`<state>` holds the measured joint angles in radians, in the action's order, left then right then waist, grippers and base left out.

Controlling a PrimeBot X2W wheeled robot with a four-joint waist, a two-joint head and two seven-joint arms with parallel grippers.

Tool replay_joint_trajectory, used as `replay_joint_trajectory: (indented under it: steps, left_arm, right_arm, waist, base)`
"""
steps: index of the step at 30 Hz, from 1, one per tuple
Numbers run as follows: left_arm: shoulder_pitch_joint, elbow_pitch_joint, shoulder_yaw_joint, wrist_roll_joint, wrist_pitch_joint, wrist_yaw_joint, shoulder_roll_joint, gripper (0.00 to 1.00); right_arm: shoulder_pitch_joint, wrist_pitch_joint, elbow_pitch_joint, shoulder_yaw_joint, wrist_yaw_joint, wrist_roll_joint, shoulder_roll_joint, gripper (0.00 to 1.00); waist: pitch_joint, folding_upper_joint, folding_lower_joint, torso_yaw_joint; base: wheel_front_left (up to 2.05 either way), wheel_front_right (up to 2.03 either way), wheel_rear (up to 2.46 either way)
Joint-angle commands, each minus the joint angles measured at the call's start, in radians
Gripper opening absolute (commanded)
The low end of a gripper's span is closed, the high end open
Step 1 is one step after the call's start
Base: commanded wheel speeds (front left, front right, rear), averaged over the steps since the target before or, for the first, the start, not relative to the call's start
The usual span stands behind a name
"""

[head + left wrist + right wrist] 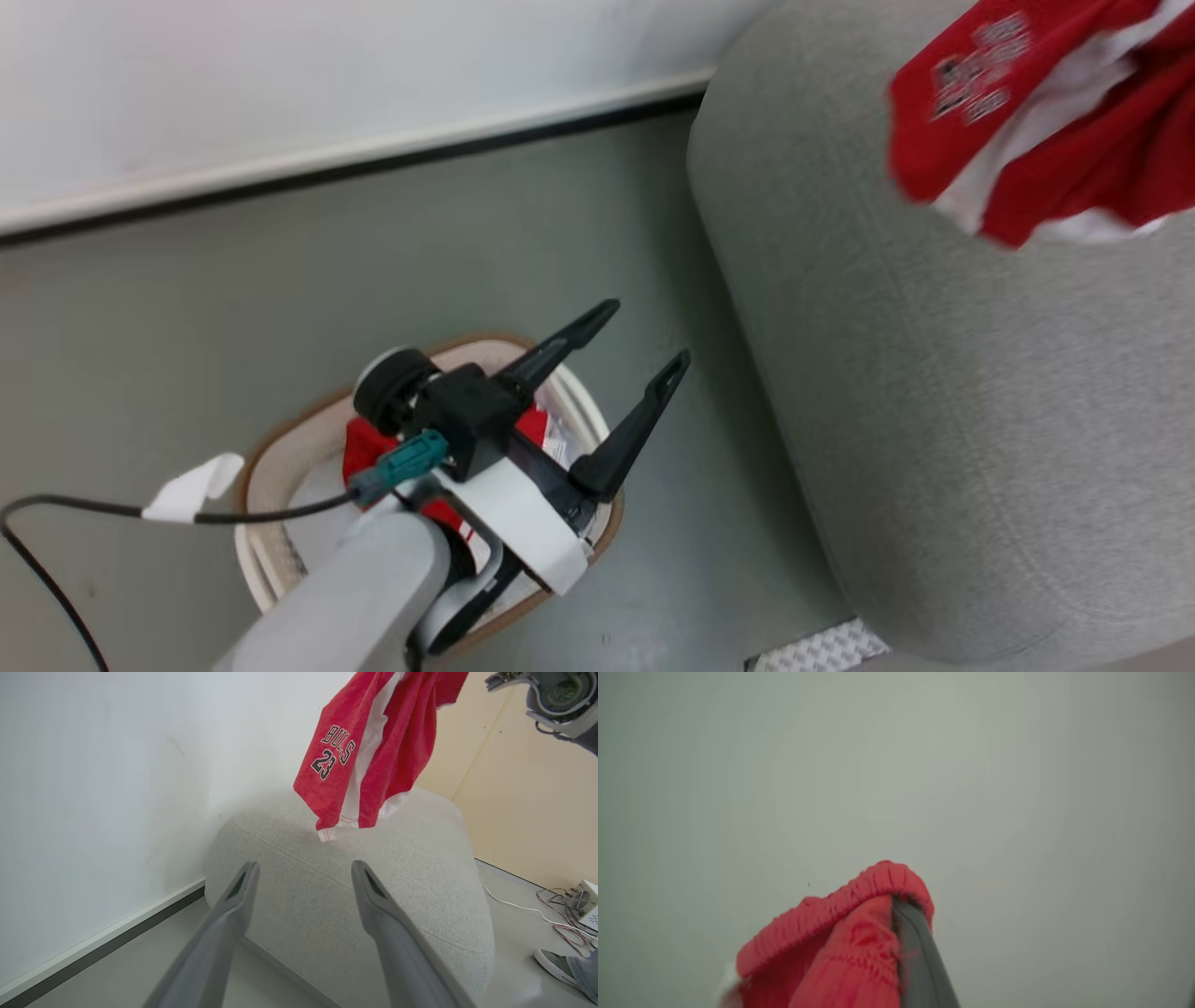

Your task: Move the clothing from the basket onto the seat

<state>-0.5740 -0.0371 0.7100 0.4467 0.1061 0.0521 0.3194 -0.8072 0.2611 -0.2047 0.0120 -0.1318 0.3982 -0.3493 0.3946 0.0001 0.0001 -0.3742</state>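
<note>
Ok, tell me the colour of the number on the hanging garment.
Black, outlined white, on the red clothing; clearest in the left wrist view.

Red clothing (373, 742) dangles above the grey seat (303, 905), white basket (280, 457) nearby.

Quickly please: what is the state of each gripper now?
Left gripper: open, holding nothing.
Right gripper: shut on the red clothing, hanging above the seat.

Left gripper (303, 865): jaws spread wide, nothing between them; fingers point at the seat (434, 891) just beyond. Clothing (373, 751): red, white trim, lettered "BULLS 23"; suspended over the seat's far top; hem near the cushion, contact indeterminate. Wall (117, 788) at left; cables (556, 914) and a shoe (553, 963) at right.
</note>
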Motion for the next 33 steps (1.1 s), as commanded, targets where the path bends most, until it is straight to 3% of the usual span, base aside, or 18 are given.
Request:
replay_joint_trajectory:
  steps: [1, 12, 18, 24, 26, 27, 28, 29, 33]
  left_arm:
    - [-0.025, 0.023, -0.003, -0.016, -0.006, 0.004, 0.014, 1.00]
    - [-0.101, 0.100, 0.000, -0.043, -0.026, 0.011, 0.030, 1.00]
    - [-0.109, 0.087, -0.007, -0.042, -0.008, 0.007, 0.034, 1.00]
    - [-0.104, 0.067, -0.009, -0.027, 0.017, 0.003, 0.027, 1.00]
    - [-0.101, 0.060, -0.010, -0.021, 0.024, 0.002, 0.024, 1.00]
    - [-0.099, 0.055, -0.011, -0.018, 0.028, 0.004, 0.023, 1.00]
    - [-0.096, 0.050, -0.012, -0.018, 0.031, 0.003, 0.023, 1.00]
    - [-0.093, 0.046, -0.012, -0.016, 0.035, 0.002, 0.022, 1.00]
    - [-0.084, 0.031, -0.013, -0.012, 0.047, 0.000, 0.019, 1.00]
  right_arm:
    - [-0.045, -0.003, -0.025, -0.045, 0.002, 0.008, -0.028, 0.00]
    - [-0.223, -0.079, -0.194, -0.315, 0.002, -0.030, -0.145, 0.00]
    - [-0.246, -0.162, -0.381, -0.299, 0.002, -0.099, -0.167, 0.00]
    - [-0.259, -0.341, -0.578, -0.273, 0.002, -0.125, -0.166, 0.00]
    - [-0.267, -0.399, -0.632, -0.279, 0.002, -0.113, -0.162, 0.40]
    - [-0.271, -0.428, -0.652, -0.275, 0.002, -0.108, -0.155, 0.75]
    - [-0.276, -0.453, -0.668, -0.268, 0.002, -0.106, -0.150, 0.90]
    - [-0.280, -0.473, -0.677, -0.261, 0.002, -0.105, -0.152, 1.00]
    - [-0.279, -0.502, -0.688, -0.240, 0.002, -0.107, -0.156, 1.00]
  waist:
    - [0.095, -0.0001, -0.0001, 0.048]
    - [0.270, -0.0001, -0.0001, 0.140]
    - [0.300, -0.0001, -0.0001, 0.178]
    - [0.298, -0.0001, -0.0001, 0.204]
    - [0.291, -0.0001, -0.0001, 0.209]
    - [0.286, -0.0001, -0.0001, 0.210]
    - [0.279, -0.0001, -0.0001, 0.210]
    - [0.272, -0.0001, -0.0001, 0.210]
    - [0.244, -0.0001, -0.0001, 0.209]
  base:
    - [0.00, 0.00, 0.00]
    - [0.00, 0.00, 0.00]
    - [0.00, 0.00, 0.00]
    - [0.00, 0.00, 0.00]
    - [0.00, 0.00, 0.00]
    - [0.00, 0.00, 0.00]
    - [0.00, 0.00, 0.00]
    - [0.00, 0.00, 0.00]
    - [0.00, 0.00, 0.00]
